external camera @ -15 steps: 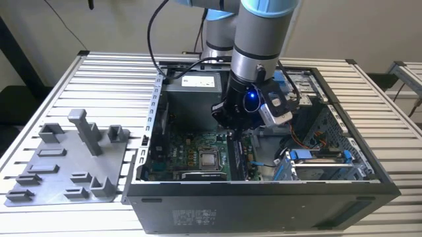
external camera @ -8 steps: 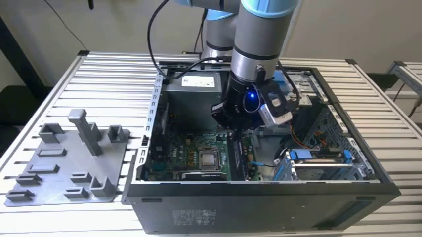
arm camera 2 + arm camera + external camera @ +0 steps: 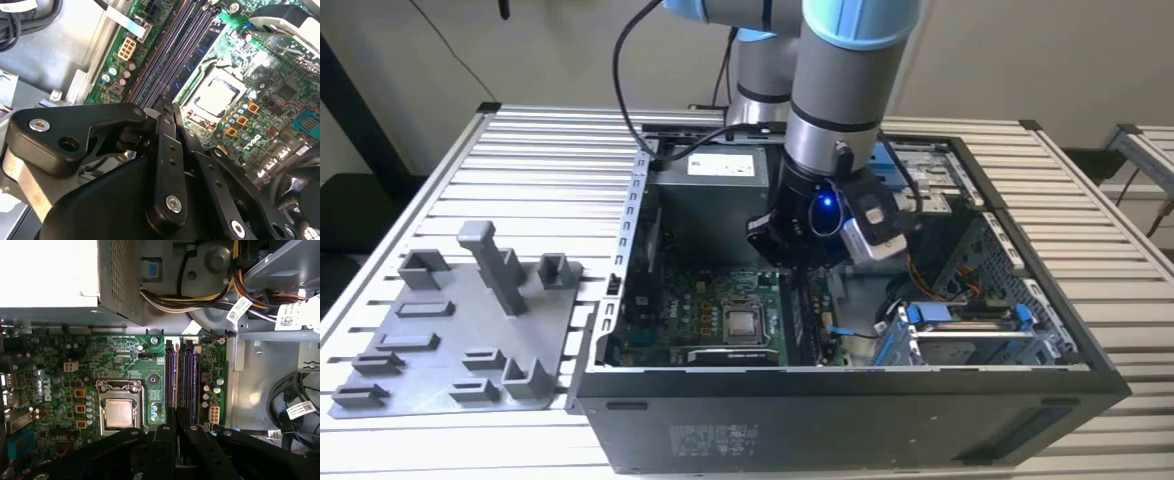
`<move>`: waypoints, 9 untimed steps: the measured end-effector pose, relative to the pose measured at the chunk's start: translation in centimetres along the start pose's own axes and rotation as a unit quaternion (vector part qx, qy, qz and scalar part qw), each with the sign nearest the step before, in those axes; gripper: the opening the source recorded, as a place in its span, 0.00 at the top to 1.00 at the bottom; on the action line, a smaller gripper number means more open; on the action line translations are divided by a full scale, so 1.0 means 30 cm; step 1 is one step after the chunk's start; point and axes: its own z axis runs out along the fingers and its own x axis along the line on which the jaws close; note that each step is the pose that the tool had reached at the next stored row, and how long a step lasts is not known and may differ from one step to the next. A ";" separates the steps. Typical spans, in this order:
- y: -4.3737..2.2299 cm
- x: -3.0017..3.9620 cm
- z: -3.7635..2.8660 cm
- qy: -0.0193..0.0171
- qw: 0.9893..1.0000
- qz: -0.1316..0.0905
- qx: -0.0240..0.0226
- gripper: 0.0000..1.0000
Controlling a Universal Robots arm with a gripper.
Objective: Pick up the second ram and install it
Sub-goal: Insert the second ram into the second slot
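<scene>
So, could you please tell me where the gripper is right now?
In the exterior view, the gripper is inside the open computer case, over the memory slots just to the exterior view's right of the processor.

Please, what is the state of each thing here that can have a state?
Computer case: open, inside exposed.
Processor: bare, no cooler on it.
Memory slots: too dark to tell which are filled.
Gripper: low inside the case, over those slots.
Wrist light: lit blue.

Slatted metal counter [image 3: 534, 140] has an open black PC case [image 3: 854, 425] sitting on it, grey holder plate [image 3: 467, 335] lying just beside the case, exterior view's left.
</scene>
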 end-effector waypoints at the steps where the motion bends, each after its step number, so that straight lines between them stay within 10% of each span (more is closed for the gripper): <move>1: 0.000 0.000 0.004 0.000 1.000 0.000 0.000 0.87; 9: 0.000 0.001 0.009 0.000 1.000 0.001 0.000 0.87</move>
